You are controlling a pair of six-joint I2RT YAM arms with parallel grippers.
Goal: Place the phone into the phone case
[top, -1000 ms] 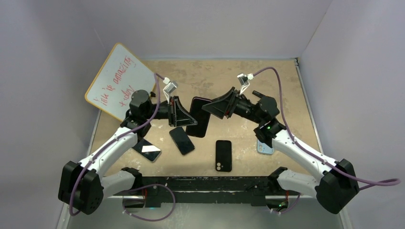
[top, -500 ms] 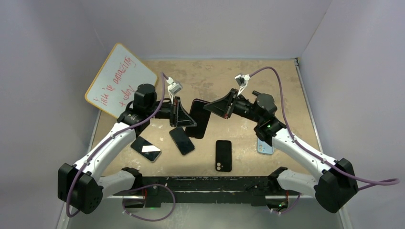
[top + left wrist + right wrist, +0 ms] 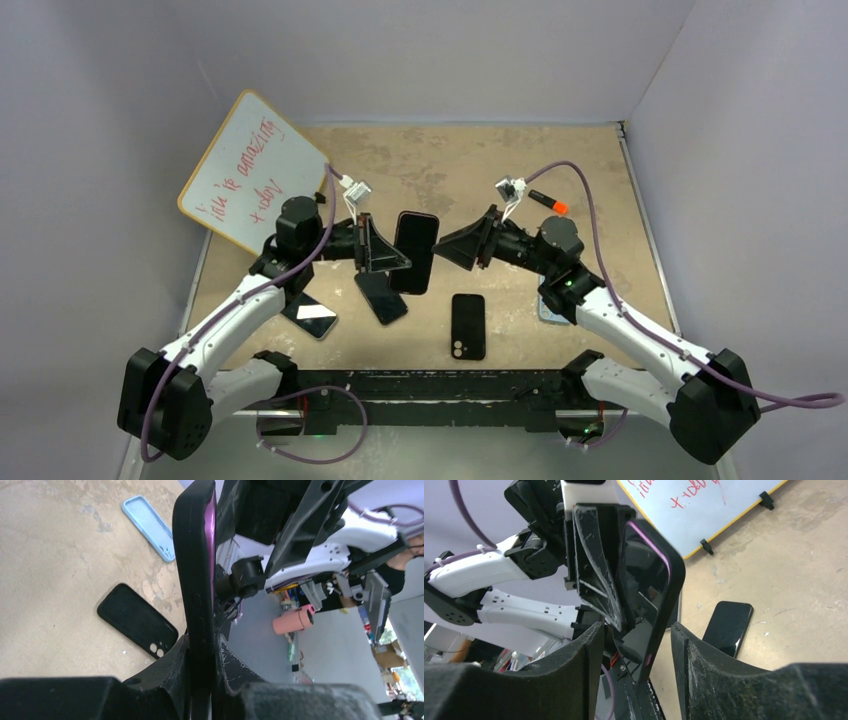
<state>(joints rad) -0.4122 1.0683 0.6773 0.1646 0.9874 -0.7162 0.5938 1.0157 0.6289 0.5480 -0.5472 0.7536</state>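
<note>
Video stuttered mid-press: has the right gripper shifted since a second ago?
Yes. The right gripper has moved toward the near edge, closer to the black case lying flat.

**A:** How many phones are you counting?

**B:** I'm counting three. One held phone point(image 3: 414, 250) is hanging mid-table, and two are lying near left: a dark phone point(image 3: 381, 298) and a shiny phone point(image 3: 308, 315).

**A:** And cases?

**B:** Three again. A fitted case point(image 3: 192, 580) is wrapping the held phone, a black case point(image 3: 468, 326) is lying near centre, and a blue case point(image 3: 148, 527) is lying to the right. I'm not making out whether the black case is holding anything.

**A:** What else?

**B:** One whiteboard point(image 3: 250, 170) is sitting far left, and one marker point(image 3: 548, 203) is lying far right of centre. Two arms are reaching in, the left arm point(image 3: 225, 325) and the right arm point(image 3: 640, 335).
</note>
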